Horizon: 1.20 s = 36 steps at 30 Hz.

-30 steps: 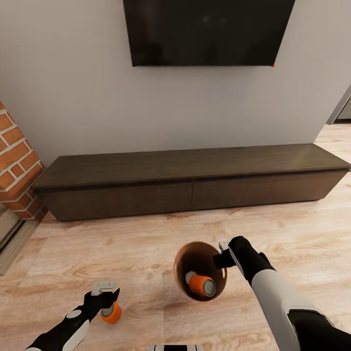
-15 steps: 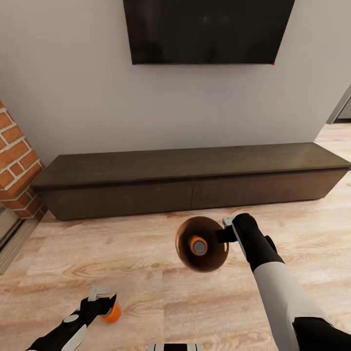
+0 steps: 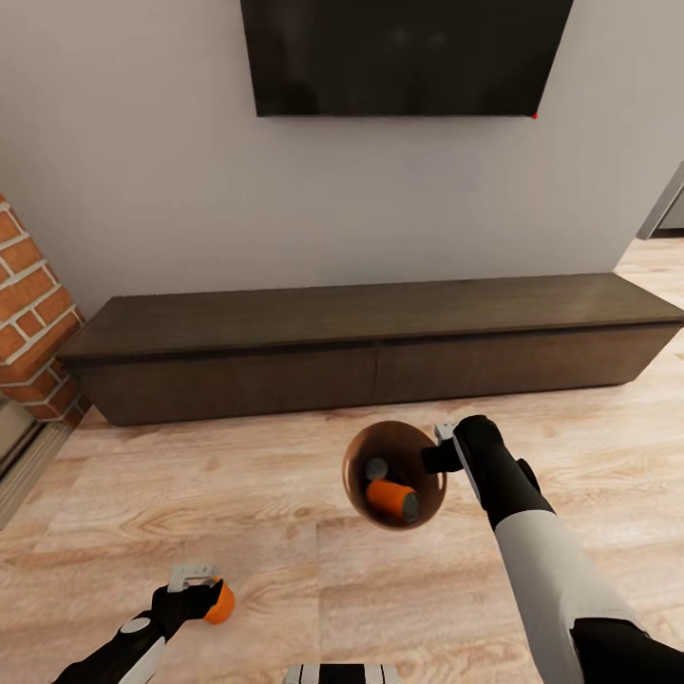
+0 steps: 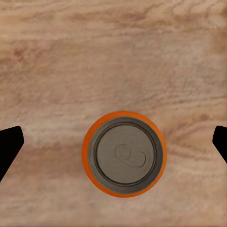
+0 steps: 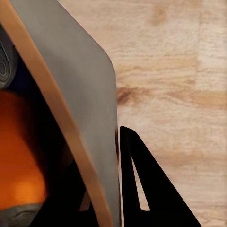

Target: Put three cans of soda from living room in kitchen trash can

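Observation:
My right gripper (image 3: 440, 457) is shut on the rim of the tash can (image 3: 418, 513) and holds it above the plank floor, its opening tilted toward the head camera. An orange can of soda (image 3: 391, 499) lies inside it, beside the grey top of a second can (image 3: 376, 468). In the right wrist view one black finger (image 5: 142, 184) lies against the bin's grey outer wall (image 5: 80, 94). Another orange can of soda (image 3: 221, 603) stands upright on the floor at lower left. My left gripper (image 3: 199, 591) is open over it, fingertips (image 4: 9, 146) wide apart either side of the can's top (image 4: 124, 153).
A long dark wood TV cabinet (image 3: 380, 351) runs along the wall ahead, under a wall TV (image 3: 404, 57). The red brick fireplace (image 3: 28, 323) stands at the left. An opening (image 3: 670, 204) shows at the far right. Light wood floor (image 3: 190, 494) lies around both arms.
My right arm has lifted the tash can higher, and the cans inside have shifted. My left gripper has drawn back toward me. The can on the floor has stayed in place.

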Tool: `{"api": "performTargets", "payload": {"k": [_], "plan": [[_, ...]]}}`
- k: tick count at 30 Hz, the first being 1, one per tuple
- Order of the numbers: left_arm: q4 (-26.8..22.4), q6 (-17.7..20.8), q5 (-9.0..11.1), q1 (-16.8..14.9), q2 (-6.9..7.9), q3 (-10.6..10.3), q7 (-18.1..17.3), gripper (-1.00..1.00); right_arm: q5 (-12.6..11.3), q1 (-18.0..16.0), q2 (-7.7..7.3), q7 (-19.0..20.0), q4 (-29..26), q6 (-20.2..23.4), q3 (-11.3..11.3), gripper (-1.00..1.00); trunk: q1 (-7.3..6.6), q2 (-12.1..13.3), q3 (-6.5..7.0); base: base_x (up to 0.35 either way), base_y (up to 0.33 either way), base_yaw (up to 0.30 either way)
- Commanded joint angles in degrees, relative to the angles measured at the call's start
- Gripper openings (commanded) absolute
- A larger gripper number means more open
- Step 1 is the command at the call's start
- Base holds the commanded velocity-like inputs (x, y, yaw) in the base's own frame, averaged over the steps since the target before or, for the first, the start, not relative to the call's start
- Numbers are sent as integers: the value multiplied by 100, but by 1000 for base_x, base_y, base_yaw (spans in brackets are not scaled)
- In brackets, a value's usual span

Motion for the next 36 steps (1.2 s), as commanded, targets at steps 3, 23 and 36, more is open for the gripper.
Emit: {"api": "performTargets", "payload": {"k": [3, 23, 36], "plan": [[0, -12, -2, 0, -3, -4, 1, 100, -129, -2, 8, 32, 0, 15, 25, -100, 21, -41, -17, 0, 0, 0], [-6, -51, -20, 0, -38, -13, -7, 100, -121, 7, 14, 32, 7, 15, 46, -100, 64, -91, -213, 8, 0, 0], [-13, -82, -21, 0, -36, -17, -13, 100, -121, 7, 13, 32, 7, 15, 39, -100, 64, -91, -213, 88, -27, 0]]}}
